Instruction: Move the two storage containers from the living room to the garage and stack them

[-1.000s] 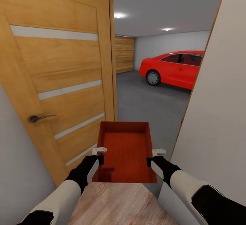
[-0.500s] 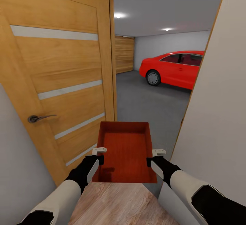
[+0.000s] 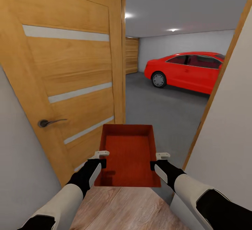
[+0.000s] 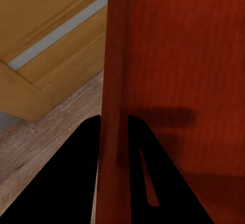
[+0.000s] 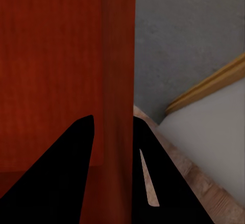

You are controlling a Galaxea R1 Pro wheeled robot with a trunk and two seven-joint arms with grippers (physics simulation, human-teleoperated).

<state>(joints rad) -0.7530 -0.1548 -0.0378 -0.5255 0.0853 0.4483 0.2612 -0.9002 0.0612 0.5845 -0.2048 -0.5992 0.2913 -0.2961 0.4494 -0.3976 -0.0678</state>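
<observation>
Orange-red matte storage container [image 3: 128, 155], topless, hangs at the open honey-wood door [image 3: 66, 79], left claw [image 3: 102, 158] and right claw [image 3: 156, 160] each clamped on a side wall. Ahead lies the grey garage floor [image 3: 157, 111]; placing and stacking remain undone.

Illumination is even and bright; two ceiling lights [image 3: 173, 30] glow softly in the garage; a soft shadow falls inside the storage container [image 3: 128, 155]; wrist views are slightly blurred, fingers rendering as black silhouettes; straight edges lean towards the head view's borders.
</observation>
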